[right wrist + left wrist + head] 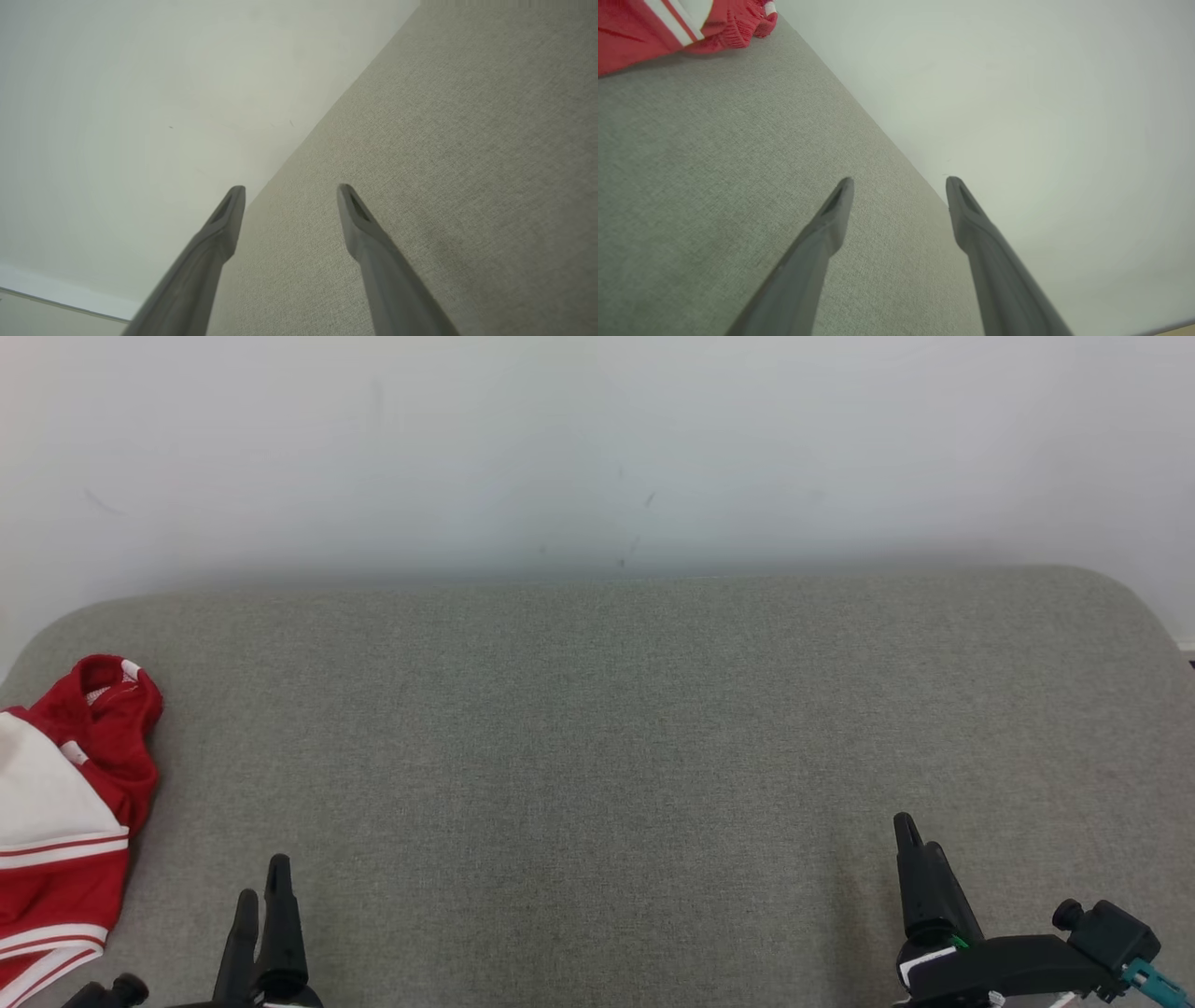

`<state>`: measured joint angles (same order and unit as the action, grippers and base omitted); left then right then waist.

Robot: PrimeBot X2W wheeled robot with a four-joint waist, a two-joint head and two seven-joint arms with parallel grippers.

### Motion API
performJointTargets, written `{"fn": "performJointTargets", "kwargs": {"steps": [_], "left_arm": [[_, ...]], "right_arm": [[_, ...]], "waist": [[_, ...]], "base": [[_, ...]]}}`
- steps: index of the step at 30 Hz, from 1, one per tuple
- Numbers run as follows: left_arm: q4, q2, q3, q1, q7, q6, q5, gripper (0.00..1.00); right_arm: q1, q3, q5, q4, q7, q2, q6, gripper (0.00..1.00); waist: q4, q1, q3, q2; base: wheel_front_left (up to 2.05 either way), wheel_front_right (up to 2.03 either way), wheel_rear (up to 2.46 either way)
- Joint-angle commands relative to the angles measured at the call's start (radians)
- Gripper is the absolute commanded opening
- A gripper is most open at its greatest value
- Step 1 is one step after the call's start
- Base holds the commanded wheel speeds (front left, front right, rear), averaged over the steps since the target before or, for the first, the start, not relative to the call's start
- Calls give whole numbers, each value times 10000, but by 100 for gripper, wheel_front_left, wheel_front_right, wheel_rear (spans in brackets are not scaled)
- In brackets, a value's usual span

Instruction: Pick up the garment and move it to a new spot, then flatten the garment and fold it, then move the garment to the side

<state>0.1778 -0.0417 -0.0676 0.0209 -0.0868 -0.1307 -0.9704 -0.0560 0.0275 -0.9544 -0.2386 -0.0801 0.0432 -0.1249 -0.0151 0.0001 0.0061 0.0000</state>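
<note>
The garment [65,803] is red with a white panel and white stripes, lying bunched at the far left edge of the grey fabric surface [597,737]. Its red edge also shows at the top left of the left wrist view, garment [654,28]. My left gripper [261,887] hangs low at the lower left, to the right of the garment and apart from it; its fingers stand open with nothing between them, left gripper [899,182]. My right gripper [906,826] sits at the lower right, far from the garment, open and empty, right gripper [290,189].
A pale wall [597,448] rises directly behind the grey surface. The surface has rounded back corners, and its back edge meets the wall [1017,116]. A wide stretch of bare grey fabric lies between the two grippers.
</note>
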Motion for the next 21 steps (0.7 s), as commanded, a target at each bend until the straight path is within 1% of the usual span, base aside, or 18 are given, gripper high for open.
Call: {"fn": "performJointTargets", "kwargs": {"steps": [1, 3, 8, 11, 12, 16, 21], "left_arm": [[-211, -69, 28, -12, -108, -2, 502, 100], [-239, -70, 51, -27, -136, -2, 685, 100], [-378, -75, 72, -91, -292, 8, 1768, 100], [-497, -78, 79, -137, -373, 141, 2381, 100], [-542, -79, 105, -150, -427, 208, 2774, 100], [-616, -81, 93, -160, -545, 308, 3402, 100], [-627, -86, 103, -197, -668, 318, 4079, 100]], "right_arm": [[22, 19, 424, 126, -108, 53, -55, 100], [27, 24, 626, 127, -135, 54, -55, 100], [51, 144, 1539, 169, -293, 58, -57, 100], [78, 167, 2019, 226, -387, 60, -58, 100], [82, 176, 2240, 251, -444, 62, -60, 100], [109, 196, 2724, 266, -560, 63, -62, 100], [180, 180, 3353, 281, -692, 67, -65, 100]], "waist": [[-7, -1, -2, 0], [-11, -1, -2, 0], [-36, -1, 5, 0], [-55, -1, 9, 0], [-66, -1, 15, 0], [-79, -1, 26, 0], [-90, -1, 12, 0]], "base": [[0, 0, 0], [0, 0, 0], [0, 0, 0], [0, 0, 0], [0, 0, 0], [0, 0, 0], [0, 0, 0]]}}
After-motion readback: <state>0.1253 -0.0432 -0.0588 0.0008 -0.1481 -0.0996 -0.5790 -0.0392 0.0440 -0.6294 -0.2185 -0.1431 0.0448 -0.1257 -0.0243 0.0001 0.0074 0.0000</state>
